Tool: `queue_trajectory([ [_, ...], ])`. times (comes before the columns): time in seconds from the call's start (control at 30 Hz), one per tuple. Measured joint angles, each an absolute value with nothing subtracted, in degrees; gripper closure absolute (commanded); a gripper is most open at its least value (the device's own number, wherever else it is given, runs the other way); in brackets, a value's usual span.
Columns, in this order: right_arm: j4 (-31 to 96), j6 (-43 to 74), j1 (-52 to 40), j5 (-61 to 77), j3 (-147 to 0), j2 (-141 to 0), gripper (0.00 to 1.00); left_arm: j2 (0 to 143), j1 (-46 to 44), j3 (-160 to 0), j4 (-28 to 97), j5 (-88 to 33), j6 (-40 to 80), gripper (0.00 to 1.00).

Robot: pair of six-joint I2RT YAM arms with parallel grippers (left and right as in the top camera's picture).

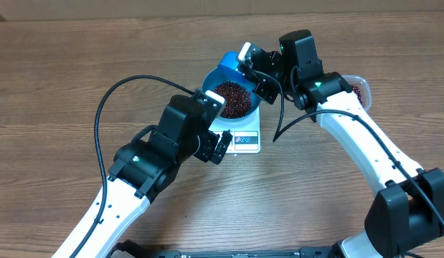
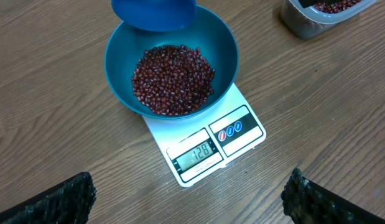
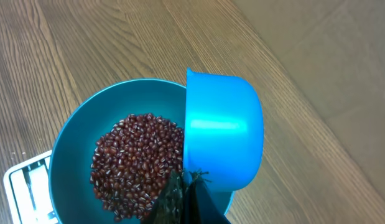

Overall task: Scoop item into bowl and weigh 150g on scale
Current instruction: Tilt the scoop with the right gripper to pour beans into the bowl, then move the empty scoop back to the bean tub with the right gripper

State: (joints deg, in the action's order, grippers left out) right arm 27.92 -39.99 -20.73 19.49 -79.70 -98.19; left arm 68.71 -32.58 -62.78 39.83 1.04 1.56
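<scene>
My right pincer (image 3: 187,190) is pinching the scoop (image 3: 223,134), which is tipped over the far rim of the bowl (image 2: 224,53). My left pincer (image 2: 191,198) hangs spread and empty. The beans (image 2: 172,79) lie heaped in the bowl, on the scale (image 2: 245,134) mid-table. The display seems under target, though its digits are small. Too full a scoop would overshoot, and knocking the rim could spill beans.

The wooden table (image 2: 55,124) bears the scale (image 2: 204,146) and a clear tub (image 2: 304,23).
</scene>
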Motion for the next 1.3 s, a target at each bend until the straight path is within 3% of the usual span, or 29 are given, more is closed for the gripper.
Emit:
queue_trajectory([
  [0.47,28.1,-16.2,-20.7,21.1,-79.7,-88.4,0.96,68.7,-32.6,-62.8,39.8,1.0,1.6,0.0],
  [0.87,37.3,-0.3,-20.2,-8.2,-79.7,-84.8,0.96,68.7,-32.6,-62.8,39.2,1.0,1.6,0.01],
  [1.3,48.9,2.8,-8.6,-18.4,-79.7,-85.2,0.96,68.7,-32.6,-62.8,38.5,1.0,1.6,0.01],
])
